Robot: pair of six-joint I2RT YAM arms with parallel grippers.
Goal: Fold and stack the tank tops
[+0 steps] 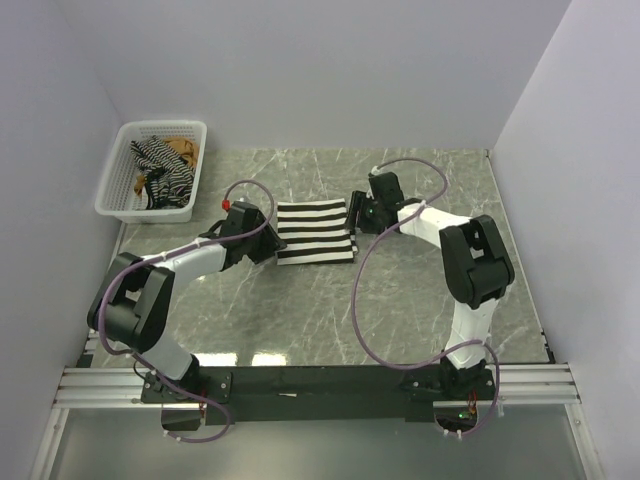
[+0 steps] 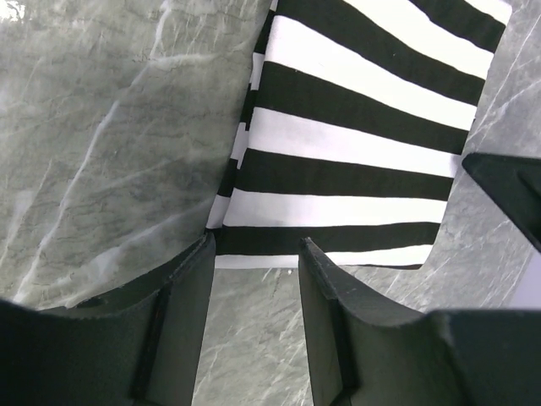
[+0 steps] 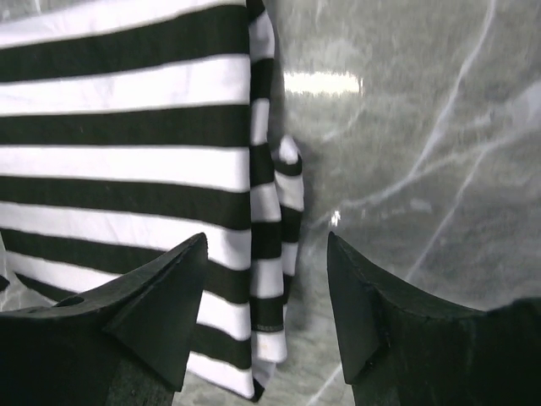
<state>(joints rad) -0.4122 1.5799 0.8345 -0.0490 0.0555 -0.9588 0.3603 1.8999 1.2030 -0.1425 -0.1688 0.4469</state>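
Observation:
A bold black-and-white striped tank top (image 1: pixel 315 230) lies folded into a flat rectangle mid-table. My left gripper (image 1: pixel 271 243) is at its left edge and my right gripper (image 1: pixel 357 215) at its right edge. In the left wrist view the left gripper (image 2: pixel 255 247) is open over bare marble, with the top's edge (image 2: pixel 355 144) just past its fingertips. In the right wrist view the right gripper (image 3: pixel 266 244) is open, straddling the top's folded side edge (image 3: pixel 269 211) without holding it. A thin dark striped top (image 1: pixel 158 172) and a tan-brown one (image 1: pixel 183 148) lie bunched in the basket.
The white mesh basket (image 1: pixel 112 200) stands at the far left corner against the wall. White walls close in the grey marble table (image 1: pixel 420 300) on the left, back and right. Purple cables loop above both arms.

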